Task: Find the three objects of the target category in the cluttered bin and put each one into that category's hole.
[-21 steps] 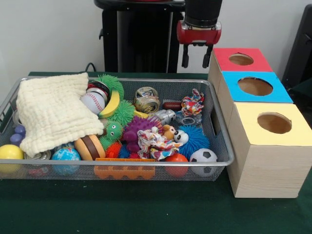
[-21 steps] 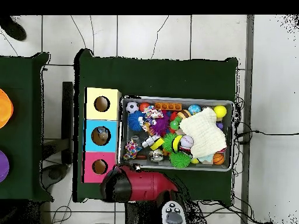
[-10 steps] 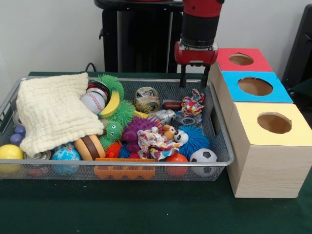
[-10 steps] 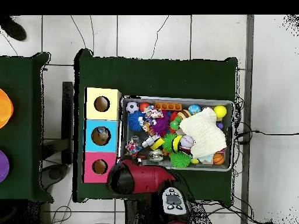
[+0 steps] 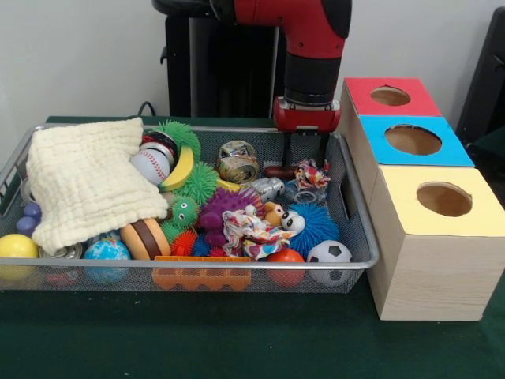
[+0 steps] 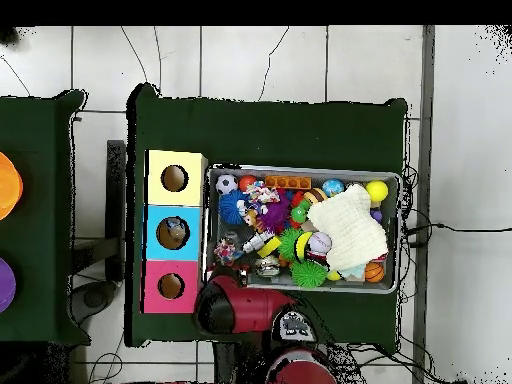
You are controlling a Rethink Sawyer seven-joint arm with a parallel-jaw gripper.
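My gripper (image 5: 304,160) is down inside the wire bin (image 5: 197,273) at its far right corner. It is open, one finger on each side of a multicoloured piece of crumpled material, just above it. A small brown cylinder (image 5: 277,170) lies beside the left finger. To the right stand three boxes with round holes: red (image 5: 390,96), blue (image 5: 413,140) and yellow (image 5: 443,199). In the overhead view the red arm (image 6: 245,310) hides the gripper; the crumpled material (image 6: 223,252) shows at the bin's edge beside the blue box (image 6: 173,233).
A cream cloth (image 5: 85,181) covers the bin's left part. Around it lie a baseball (image 5: 150,166), a banana (image 5: 181,169), spiky balls (image 5: 316,225), a tape roll (image 5: 237,162), a soccer ball (image 5: 328,254) and several other toys. The red box's wall stands close to my gripper.
My gripper came down from above the bin's far rim into the bin, shifting slightly left, and now straddles the crumpled material. The material now sits lower; the other toys have not moved.
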